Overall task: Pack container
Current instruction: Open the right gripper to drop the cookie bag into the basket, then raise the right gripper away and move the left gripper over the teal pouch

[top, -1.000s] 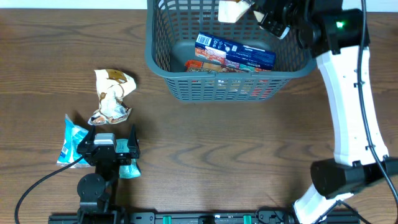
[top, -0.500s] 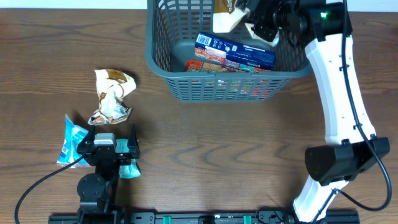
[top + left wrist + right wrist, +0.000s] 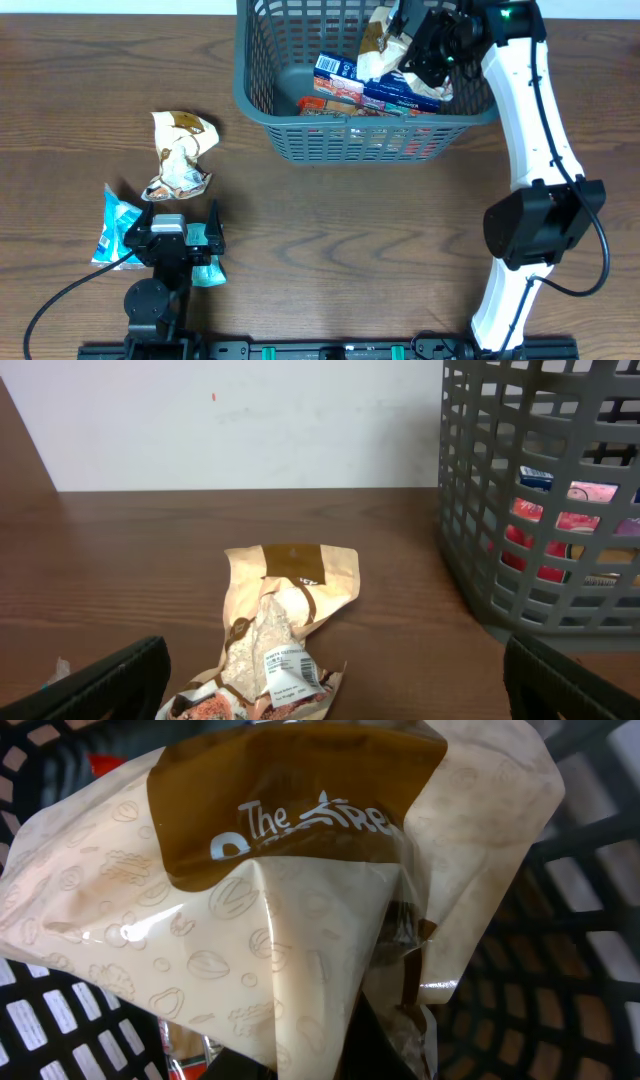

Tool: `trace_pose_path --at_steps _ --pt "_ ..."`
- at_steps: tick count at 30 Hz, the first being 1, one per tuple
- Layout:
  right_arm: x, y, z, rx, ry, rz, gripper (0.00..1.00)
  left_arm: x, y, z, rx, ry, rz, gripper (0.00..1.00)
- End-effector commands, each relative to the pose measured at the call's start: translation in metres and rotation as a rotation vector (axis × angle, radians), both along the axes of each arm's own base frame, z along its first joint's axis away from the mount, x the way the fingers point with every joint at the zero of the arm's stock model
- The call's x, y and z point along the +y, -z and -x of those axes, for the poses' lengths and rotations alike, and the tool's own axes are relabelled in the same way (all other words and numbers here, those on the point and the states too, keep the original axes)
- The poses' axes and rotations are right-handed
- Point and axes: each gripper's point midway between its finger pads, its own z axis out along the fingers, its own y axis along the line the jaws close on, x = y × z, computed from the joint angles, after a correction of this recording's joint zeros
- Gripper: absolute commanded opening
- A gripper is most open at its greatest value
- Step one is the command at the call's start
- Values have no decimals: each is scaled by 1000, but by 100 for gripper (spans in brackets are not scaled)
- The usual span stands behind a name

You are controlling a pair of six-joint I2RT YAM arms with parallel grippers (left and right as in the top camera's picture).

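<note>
The container (image 3: 262,95) is a large grey-blue lattice basket at the top centre of the table. My right gripper (image 3: 408,48) reaches down inside it, shut on a cream and brown snack packet (image 3: 378,45). That packet (image 3: 280,890) fills the right wrist view, pinched between the dark fingers at the bottom edge, with the container's wall (image 3: 570,930) behind it. My left gripper (image 3: 172,238) rests open at the lower left of the table. A crumpled cream-brown packet (image 3: 285,630) lies on the wood just ahead of it, between the wide-apart fingers (image 3: 110,680), untouched.
A blue box (image 3: 390,88) and red packets (image 3: 335,100) lie on the container's floor. A light blue packet (image 3: 112,225) lies partly under my left gripper. The container's near corner (image 3: 540,510) stands to the right in the left wrist view.
My right gripper has carried the cream packet down, from above the container to inside it above the blue box. The left arm has not moved.
</note>
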Motion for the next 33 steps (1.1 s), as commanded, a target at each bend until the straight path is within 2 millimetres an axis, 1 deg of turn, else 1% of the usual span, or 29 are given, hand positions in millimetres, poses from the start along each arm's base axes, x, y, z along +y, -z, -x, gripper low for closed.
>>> trace_pose_path --at_steps 1,3,4,5,6,8,14,17,19,21,24,26,28,29,30,32,33 --pt "0 6 -4 22 11 -20 1 1 17 0 43 -7 -16 99" --pt "0 10 -4 30 11 -18 1 1 17 0 43 -7 -16 99" --pt "0 11 -3 36 11 -17 2 1 17 0 43 -7 -16 99" --pt "0 12 -2 42 12 -17 10 1 17 0 43 -7 -16 99" --pt "0 13 -2 55 29 -24 30 1 17 0 43 -7 -16 99" --pt "0 14 -2 70 57 -36 44 1 17 0 43 -7 -16 99" --pt "0 14 -2 84 88 -50 62 1 17 0 43 -7 -16 99" --pt "0 12 -5 84 117 -67 69 1 17 0 43 -7 -16 99" --pt "1 8 -10 74 151 -89 73 1 16 0 42 -7 -16 99" --pt "2 -1 -18 45 176 -112 74 1 14 0 34 -7 -16 99" --pt "8 -29 -27 -22 174 -162 74 1 15 0 35 -10 9 99" --pt "11 -57 -31 -83 165 -195 75 1 14 0 33 -16 56 99" --pt "11 -92 -34 -158 181 -226 78 1 12 0 31 -23 113 99" --pt "11 -112 -34 -204 179 -238 82 1 11 0 29 -25 129 99" --pt "8 -128 -34 -245 181 -243 99 1 11 0 29 -26 139 99" --pt "-5 -162 -36 -336 244 -243 99 1 11 1 32 -26 146 99" --pt "-16 -180 -38 -382 304 -243 99 1 11 1 34 -27 146 99"
